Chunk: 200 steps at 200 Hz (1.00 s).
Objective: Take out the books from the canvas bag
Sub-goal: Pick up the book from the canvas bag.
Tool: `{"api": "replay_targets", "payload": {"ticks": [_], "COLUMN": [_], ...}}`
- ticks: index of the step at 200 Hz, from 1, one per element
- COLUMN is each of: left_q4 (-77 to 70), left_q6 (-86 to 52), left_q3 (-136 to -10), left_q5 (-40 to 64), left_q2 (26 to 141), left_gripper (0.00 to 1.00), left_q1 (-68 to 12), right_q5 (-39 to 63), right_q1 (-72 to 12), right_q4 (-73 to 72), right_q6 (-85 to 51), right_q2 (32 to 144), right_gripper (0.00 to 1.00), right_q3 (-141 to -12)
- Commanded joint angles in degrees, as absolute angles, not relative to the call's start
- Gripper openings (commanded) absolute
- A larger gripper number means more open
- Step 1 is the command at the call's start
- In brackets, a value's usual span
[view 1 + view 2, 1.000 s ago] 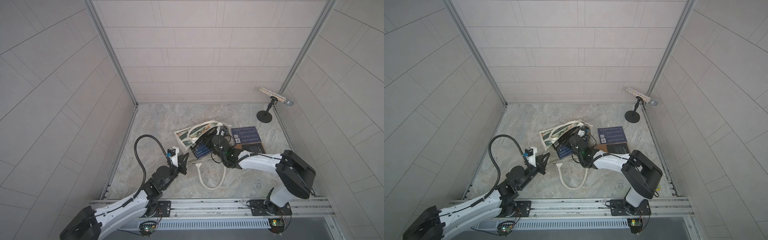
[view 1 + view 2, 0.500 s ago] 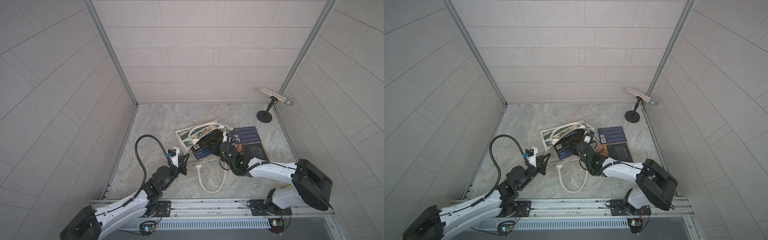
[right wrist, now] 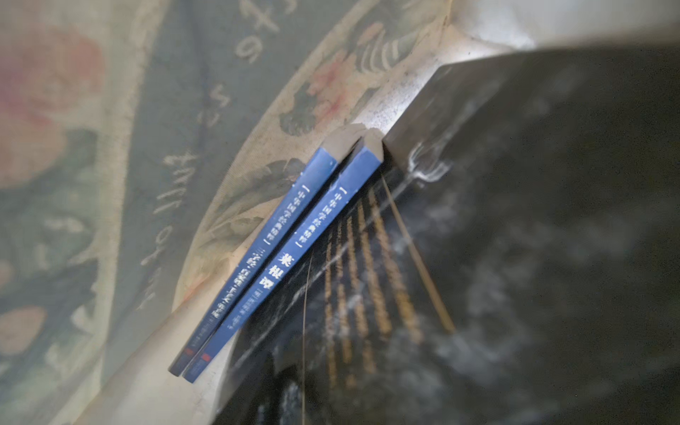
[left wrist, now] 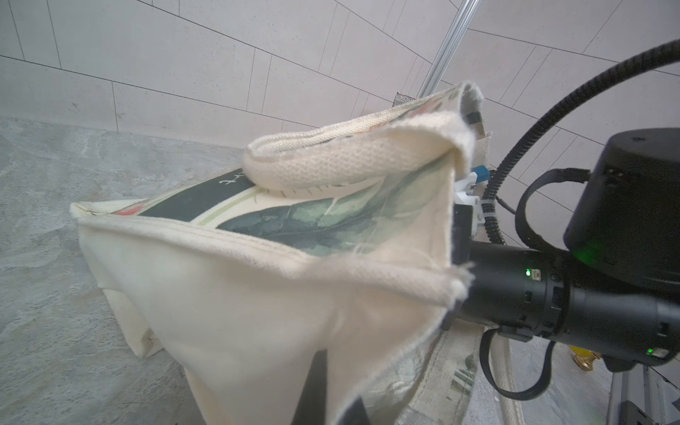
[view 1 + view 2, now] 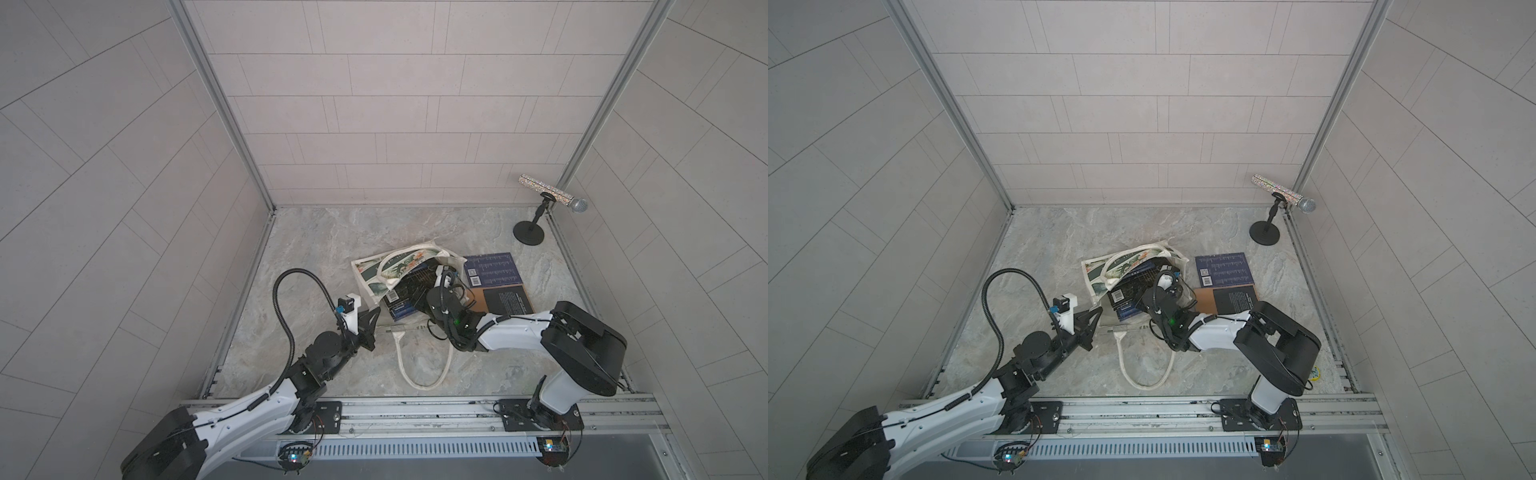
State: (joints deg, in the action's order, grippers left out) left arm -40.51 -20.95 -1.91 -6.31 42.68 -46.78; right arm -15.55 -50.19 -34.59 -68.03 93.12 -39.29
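Top views, both: left gripper (image 5: 371,318) (image 5: 1093,316) has its jaws pressed together, pinching the near-left edge of the canvas bag (image 5: 374,274) at the mouth. Left wrist view: bag cloth right up against the lens, mouth edge raised, top rope handle (image 4: 349,158) flopped over the leaf print. Right gripper (image 5: 441,286) is poked into the bag mouth. Its fingers are not visible in any view, so can't tell whether they are spread or gripping.

Right wrist view, inside the bag: two blue-spined books (image 3: 294,239) side by side against the printed lining, with a dark cover with gold lines (image 3: 478,276) next to them, blurry. In a top view, bagged books (image 5: 399,301) stick out of the mouth, barcode label up.

Two books are already out on the table (image 5: 332,249), just right of the bag: navy book (image 5: 492,270) and black-brown book (image 5: 509,301), touching. Loose rope handle (image 5: 424,365) is looped on the table towards the rail. Microphone on stand (image 5: 530,232) sits in the far right corner, well apart.
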Motion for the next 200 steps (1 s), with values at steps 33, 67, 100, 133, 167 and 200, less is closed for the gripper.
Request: {"api": "replay_targets", "payload": {"ticks": [33,67,100,133,167,200], "left_q4": [-41.86,-40.85,-39.33,-38.33,-37.15,-36.69], "left_q6": [-20.21,-20.30,-20.48,-20.48,-20.32,-20.26], "left_q3": [-2.02,-2.02,-2.11,-2.33,-2.70,-2.90], "left_q5": [-7.34,-8.29,-9.76,-10.62,-12.07,-12.46], "left_q2": [40.17,39.13,37.77,37.62,37.88,38.01], "left_gripper": [0.00,0.00,0.00,0.00,0.00,0.00], "left_q1": [-47.03,-47.02,-47.03,-47.02,-47.02,-47.03], "right_q5": [-21.88,-22.80,-19.78,-11.24,-12.58,-18.35], "right_q1": [-51.56,-55.17,-57.13,-57.48,-57.49,-57.49], "right_q4": [-29.32,-15.97,-7.28,-4.57,-3.10,2.49], "right_q6": [-67.45,-60.29,-53.11,-43.05,-33.98,-30.50], "right_q2": [84.17,71.51,61.25,52.09,39.19,31.41], "right_gripper": [0.00,0.00,0.00,0.00,0.00,0.00], "right_q3": [-36.33,-38.45,-39.07,-38.78,-37.53,-39.98]}}
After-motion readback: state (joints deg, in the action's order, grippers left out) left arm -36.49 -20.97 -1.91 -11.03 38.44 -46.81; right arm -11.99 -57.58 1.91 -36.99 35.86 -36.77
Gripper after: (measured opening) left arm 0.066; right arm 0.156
